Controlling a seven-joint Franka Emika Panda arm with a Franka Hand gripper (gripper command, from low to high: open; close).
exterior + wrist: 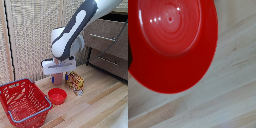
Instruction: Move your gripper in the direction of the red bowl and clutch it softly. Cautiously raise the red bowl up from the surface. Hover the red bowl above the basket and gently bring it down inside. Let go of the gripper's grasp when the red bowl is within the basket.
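Directly above the red bowl (57,95), the white end effector (58,76) of a Franka Panda arm (75,30) hangs over a pale wooden counter (100,107). In the exterior view the boxy white block sits just over the bowl's far rim, and its fingers are lost against a pinkish object behind them, so whether they stand apart or together cannot be told from either picture. The bowl rests on the counter, apparently free of any grasp, just beside the near corner of the basket (22,102) on the exterior view's right of it. The basket, red with lattice sides and a blue-grey rim, stands at the exterior view's lower left; what little of its inside shows looks bare.

Behind the bowl, a small yellow and red printed box (76,82) lies on the counter, close to the end effector on the exterior view's right. A pale slatted wall (35,35) fills the background, with a dark shelf unit (107,42) at the exterior view's right.

From the wrist view, the red bowl (173,40) fills most of the picture, its glossy inside ringed with concentric ridges and specked with highlights. Light wood planks of the counter (223,95) run diagonally beneath it. A dark sliver at one edge of that picture is too small to identify.
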